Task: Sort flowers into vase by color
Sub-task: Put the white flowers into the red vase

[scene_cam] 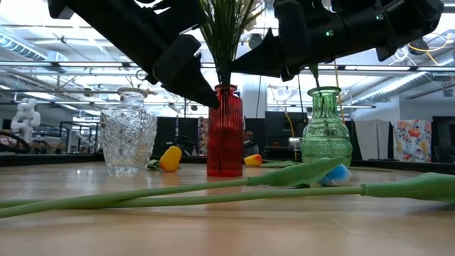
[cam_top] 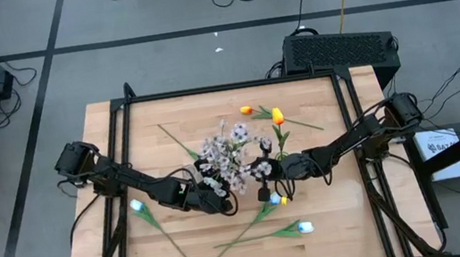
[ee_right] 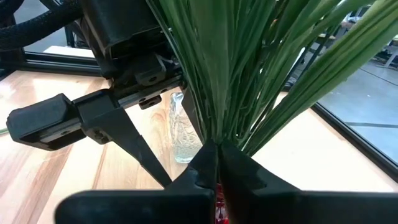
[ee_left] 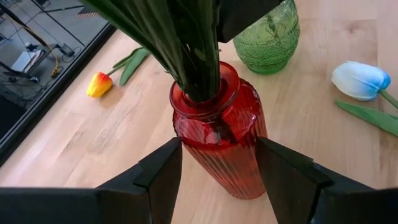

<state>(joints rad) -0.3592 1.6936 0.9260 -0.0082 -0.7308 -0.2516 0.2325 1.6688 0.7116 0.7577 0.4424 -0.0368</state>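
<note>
Red vase between parted left gripper; right gripper closed, perhaps pinching stems.

Both dark arms reach inward, meeting mid-table. Left gripper low, fingers spread apart. Right gripper close opposite, fingers pressed together.

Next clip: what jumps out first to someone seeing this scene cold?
The red vase at mid-table, packed with green stems and pale blossoms, with the left gripper straddling it, jaws apart, and the right gripper shut at the stems above. A green vase and clear vase flank it.
</note>
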